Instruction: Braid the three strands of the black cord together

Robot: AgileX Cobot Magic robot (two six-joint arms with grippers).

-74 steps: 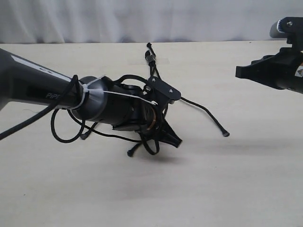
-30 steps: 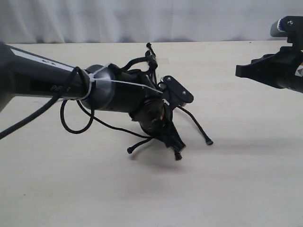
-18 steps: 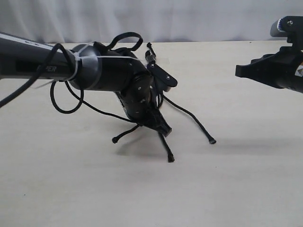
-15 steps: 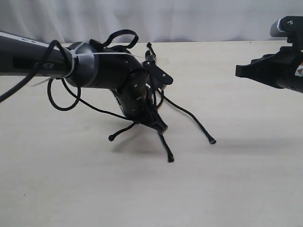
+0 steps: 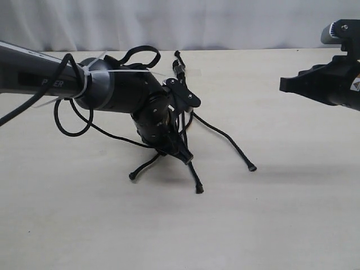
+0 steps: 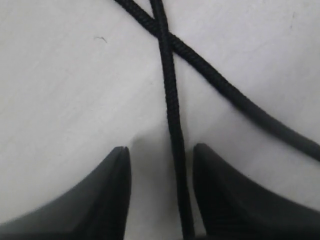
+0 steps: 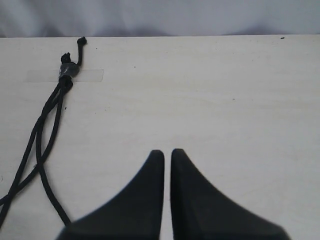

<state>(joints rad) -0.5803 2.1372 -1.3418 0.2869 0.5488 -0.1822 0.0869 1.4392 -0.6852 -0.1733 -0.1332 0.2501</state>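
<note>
The black cord's knotted end (image 5: 179, 67) is held to the far side of the table by clear tape (image 7: 65, 76). Its three strands fan toward me, with tips at the left (image 5: 132, 176), the middle (image 5: 198, 190) and the right (image 5: 252, 167). My left gripper (image 5: 184, 154) points down over the middle strand and is open. In the left wrist view that strand (image 6: 172, 125) runs between the fingers of the left gripper (image 6: 161, 148), close to one finger, and another strand (image 6: 240, 100) crosses it. My right gripper (image 5: 284, 84) hangs far to the right, shut and empty, as the right wrist view of it (image 7: 167, 151) confirms.
Glossy arm cables (image 5: 67, 121) loop below the left arm near the strands. The pale wooden table (image 5: 270, 225) ends at a white curtain (image 5: 225, 22) at the back.
The left gripper swung right and forward along the middle strand, then drew back to the left, leaving that strand on the table. The left strand's tip slid left. The right arm stayed still.
</note>
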